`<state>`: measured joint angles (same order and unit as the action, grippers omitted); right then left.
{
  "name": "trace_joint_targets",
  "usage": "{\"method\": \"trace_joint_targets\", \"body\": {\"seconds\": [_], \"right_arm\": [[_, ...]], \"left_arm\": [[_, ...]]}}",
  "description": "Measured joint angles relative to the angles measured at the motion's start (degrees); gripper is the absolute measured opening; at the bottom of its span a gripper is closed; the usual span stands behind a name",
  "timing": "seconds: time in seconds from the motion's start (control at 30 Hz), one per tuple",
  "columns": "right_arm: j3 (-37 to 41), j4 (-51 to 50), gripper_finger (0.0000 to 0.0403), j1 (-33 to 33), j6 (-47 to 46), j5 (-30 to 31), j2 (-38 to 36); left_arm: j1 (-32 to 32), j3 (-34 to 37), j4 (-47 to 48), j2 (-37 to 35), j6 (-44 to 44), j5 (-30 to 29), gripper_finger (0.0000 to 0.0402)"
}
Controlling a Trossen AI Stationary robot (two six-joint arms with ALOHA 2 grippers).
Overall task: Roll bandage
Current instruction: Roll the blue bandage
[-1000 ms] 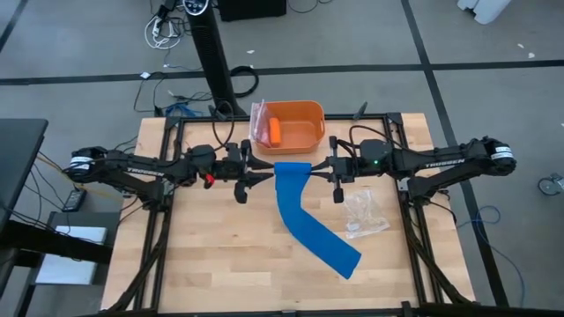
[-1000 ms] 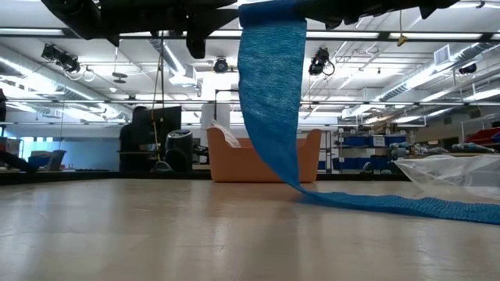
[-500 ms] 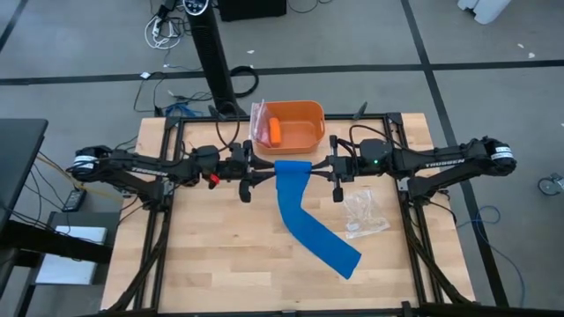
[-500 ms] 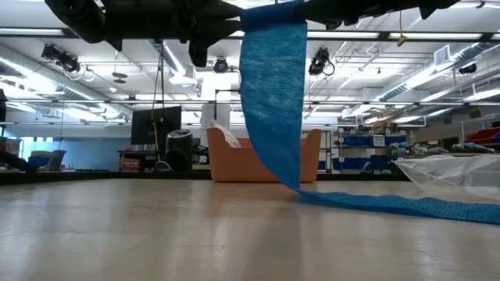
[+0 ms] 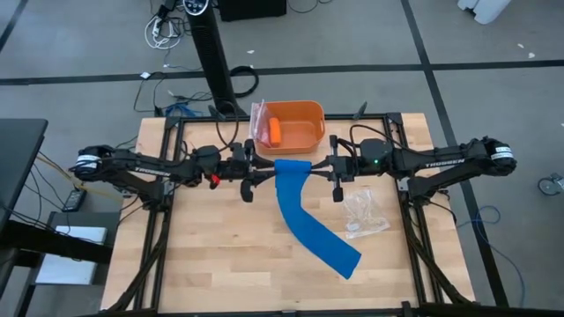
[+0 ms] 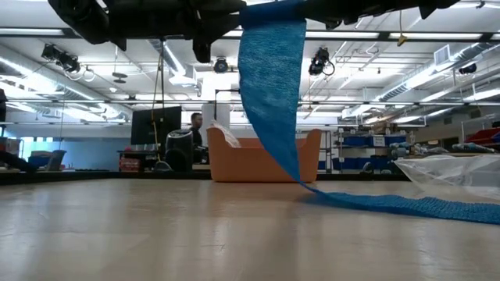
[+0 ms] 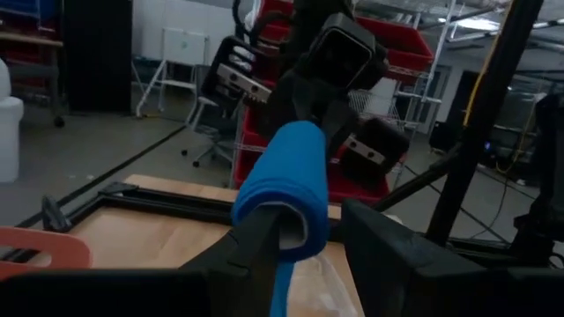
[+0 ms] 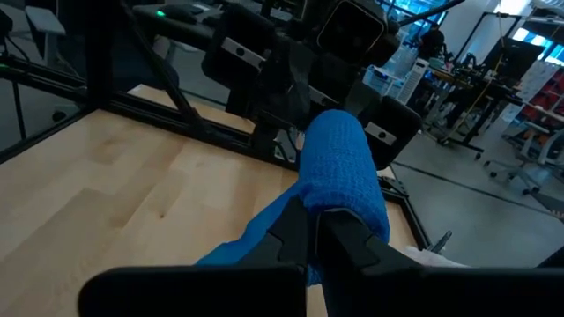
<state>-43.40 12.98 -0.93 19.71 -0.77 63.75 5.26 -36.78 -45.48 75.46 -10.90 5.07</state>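
The bright blue bandage (image 5: 304, 216) has its upper end wound into a roll (image 5: 293, 165), held level above the table's far middle between my two grippers. From the roll the strip hangs down (image 6: 269, 94), and its tail (image 6: 406, 204) lies flat on the wood toward the near right. My right gripper (image 5: 315, 165) comes from the right and is shut at the roll (image 8: 344, 167). My left gripper (image 5: 271, 167) comes from the left and is open. Its fingers (image 7: 379, 246) stand on either side of the roll's left end (image 7: 286, 172). My right gripper (image 8: 315, 231) is shut level, from the table's right, with one fingertip inside the roll's right end (image 8: 339, 207) and the other outside it; the cloth is pinched between them. The roll is lifted clear and the strip hangs below it. My left gripper (image 7: 304, 242): I cannot tell whether either finger touches the roll.
An orange bin (image 5: 308, 110) stands at the far middle with a small orange cylinder (image 5: 275, 130) in it. A clear plastic bag (image 5: 364, 214) lies right of the strip. Black frame rails (image 5: 163, 220) run along the table's sides. Bare wood lies at the near left.
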Motion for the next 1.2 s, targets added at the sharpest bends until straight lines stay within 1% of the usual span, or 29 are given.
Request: {"method": "trace_joint_targets", "body": {"seconds": [0.1,0.2,0.37,0.57,0.73,1.07,1.2], "right_arm": [[0.0,-0.41,0.0009,0.03,-0.03,-0.17,-0.18],[0.02,-1.05,0.001,0.04,-0.13,-0.49,-0.22],[0.02,-1.19,0.001,0.07,-0.09,-0.81,-0.26],[0.0,-2.04,0.001,0.1,0.06,-1.27,-1.05],[0.0,-2.42,0.001,0.07,0.04,-3.38,-2.21],[-0.04,-3.41,0.001,-0.07,0.03,-3.51,-2.49],[-0.04,-3.49,0.001,-0.09,0.06,-3.35,-2.54]], "left_arm": [[0.09,-2.13,0.09,2.66,0.12,1.3,0.0131],[0.17,-3.05,0.19,3.98,0.37,1.21,0.0131],[0.15,-3.08,0.63,3.11,1.73,2.41,0.0115],[0.09,-3.23,3.11,1.21,1.99,7.76,0.008],[0.0,-3.37,2.72,1.07,3.61,10.68,0.0074],[-0.02,-3.38,2.36,1.23,4.91,10.67,0.0072],[-0.04,-3.36,2.22,1.23,6.37,8.92,0.0049]]}}
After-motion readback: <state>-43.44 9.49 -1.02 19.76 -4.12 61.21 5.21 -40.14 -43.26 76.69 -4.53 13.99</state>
